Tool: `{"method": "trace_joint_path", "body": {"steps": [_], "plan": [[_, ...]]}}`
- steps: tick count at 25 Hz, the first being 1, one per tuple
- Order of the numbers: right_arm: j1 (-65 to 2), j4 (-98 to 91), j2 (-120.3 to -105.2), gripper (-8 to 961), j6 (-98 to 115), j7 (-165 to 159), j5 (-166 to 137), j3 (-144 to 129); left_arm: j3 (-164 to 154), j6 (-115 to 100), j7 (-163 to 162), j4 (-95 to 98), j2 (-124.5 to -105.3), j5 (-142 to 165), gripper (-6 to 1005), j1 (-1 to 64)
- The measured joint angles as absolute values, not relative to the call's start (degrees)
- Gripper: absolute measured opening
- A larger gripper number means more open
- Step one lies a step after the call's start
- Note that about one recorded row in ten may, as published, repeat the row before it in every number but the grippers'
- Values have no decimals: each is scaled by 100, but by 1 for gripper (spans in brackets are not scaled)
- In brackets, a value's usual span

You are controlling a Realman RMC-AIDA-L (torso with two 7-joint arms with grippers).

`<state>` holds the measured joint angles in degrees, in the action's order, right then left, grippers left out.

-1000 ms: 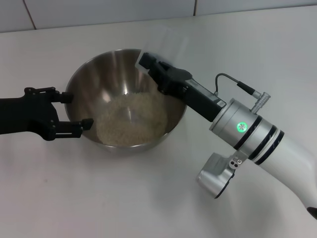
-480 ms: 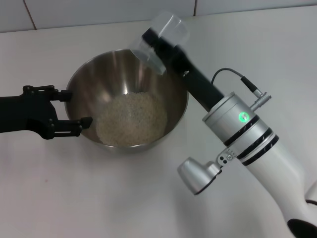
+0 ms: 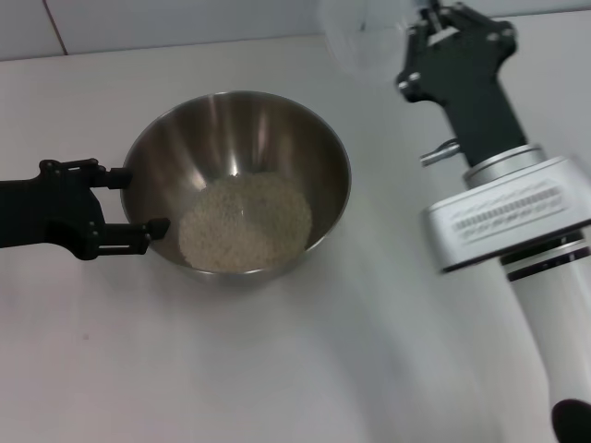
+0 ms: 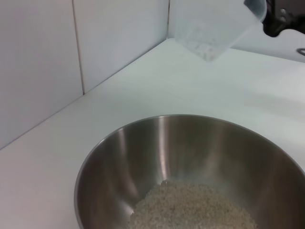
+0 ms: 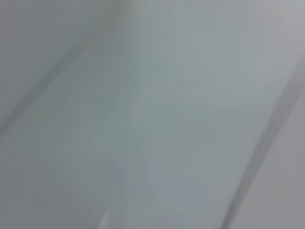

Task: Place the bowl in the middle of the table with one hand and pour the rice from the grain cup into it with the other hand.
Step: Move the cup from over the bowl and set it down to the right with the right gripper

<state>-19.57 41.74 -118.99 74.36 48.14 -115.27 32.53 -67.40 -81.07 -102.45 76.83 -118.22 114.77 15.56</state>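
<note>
Head view shows the bowl [image 3: 236,180] sitting on the desk [image 3: 277,369], near the middle and a little toward the left edge, and the rice [image 3: 245,221] lies in a pale mound on its bottom. Left gripper [image 3: 138,201] is right at the bowl's left rim, jaws spread wide, one at the rim above and one reaching in over the rim below; a firm grip cannot be confirmed. Over by the desk's far edge, the grain cup [image 3: 360,37] is up in the air, clear of the bowl, held in the right gripper [image 3: 420,41] with the jaws clamped on it. Left wrist view has the cup [image 4: 214,26] tilted in the air beyond the bowl [image 4: 190,167], looking nearly empty, with a few grains clinging inside. Tiled wall [image 4: 71,57] stands behind.
</note>
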Motion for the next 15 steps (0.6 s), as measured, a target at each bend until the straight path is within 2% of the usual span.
{"method": "trace_joint_path", "body": {"steps": [4, 7, 15], "plan": [[-2104, 3242, -11898, 8, 7281, 2726, -11541, 3661, -6754, -8106, -10239, 7677, -11821, 11477, 819, 1554], [-2456, 2283, -11921, 8, 6904, 1446, -11541, 3760, -6764, -8104, -10233, 7672, -11822, 11477, 819, 1549], [-3120, 1550, -11922, 8, 5503, 581, -11603, 3364, -6763, -8100, -10222, 7644, -11821, 11478, 819, 1548]]}}
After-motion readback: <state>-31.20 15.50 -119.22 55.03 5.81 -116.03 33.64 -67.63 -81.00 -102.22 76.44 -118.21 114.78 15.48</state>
